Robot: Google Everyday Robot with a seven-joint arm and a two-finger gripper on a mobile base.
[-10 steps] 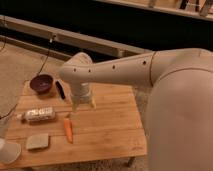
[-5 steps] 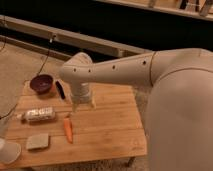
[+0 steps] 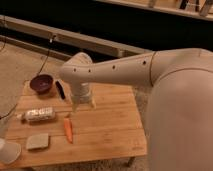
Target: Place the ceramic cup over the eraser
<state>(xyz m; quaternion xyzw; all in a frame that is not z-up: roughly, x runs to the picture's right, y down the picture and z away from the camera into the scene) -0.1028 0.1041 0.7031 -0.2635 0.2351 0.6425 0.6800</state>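
Note:
The ceramic cup (image 3: 8, 151) is a small white cup at the table's front left corner, cut off by the frame's left edge. Just right of it, a pale grey block, the eraser (image 3: 38, 141), lies flat on the wood. My gripper (image 3: 83, 106) hangs from the white arm over the middle of the table, pointing down, well to the right of and behind both things. Its fingers stand apart, open, with nothing between them.
On the wooden table (image 3: 110, 125) an orange carrot (image 3: 68, 130) lies in front of the gripper. A white packet (image 3: 39, 114) lies to its left. A dark maroon bowl (image 3: 41, 83) and a black stick-like item (image 3: 61, 90) sit at the back left.

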